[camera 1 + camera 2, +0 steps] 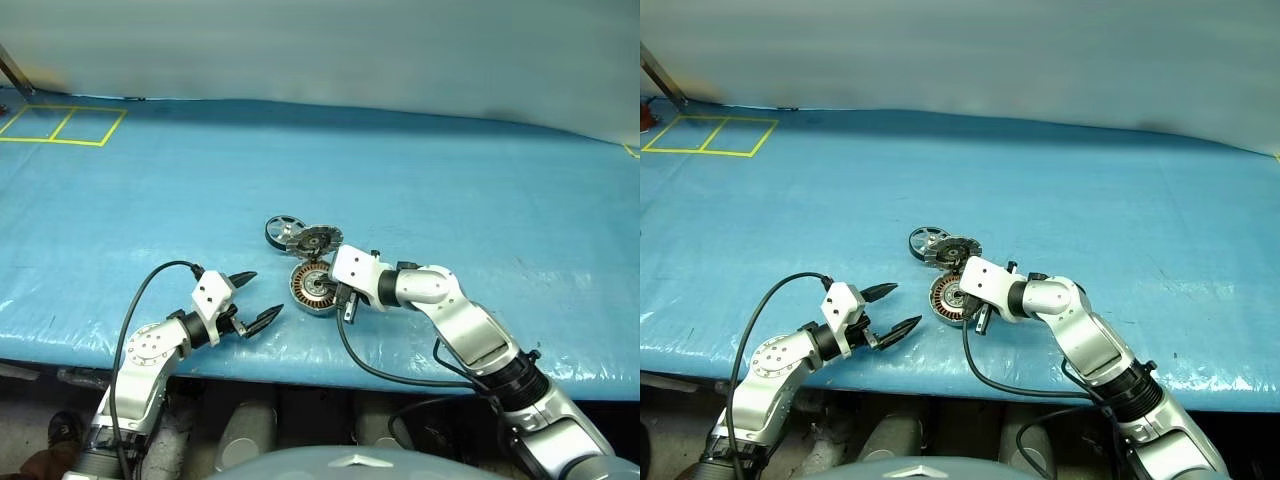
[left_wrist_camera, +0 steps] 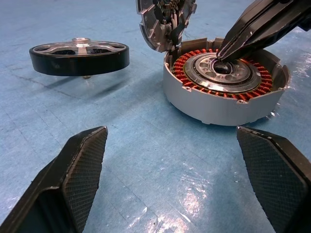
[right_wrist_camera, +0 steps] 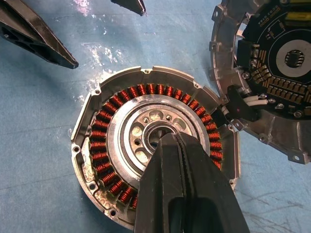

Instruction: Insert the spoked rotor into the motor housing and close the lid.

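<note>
Spread wide and empty, left claw [image 1: 250, 298] is held back while shut right claw [image 3: 181, 145] steadies housing [image 2: 223, 87], rotor [image 2: 79, 56] at ten o'clock.

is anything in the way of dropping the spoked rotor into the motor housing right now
Yes. The right gripper's shut black fingers point down into the centre of the round silver housing with copper windings, blocking the opening. The lid stands tilted at its far edge. The dark-rimmed spoked rotor lies apart on the blue table.
</note>
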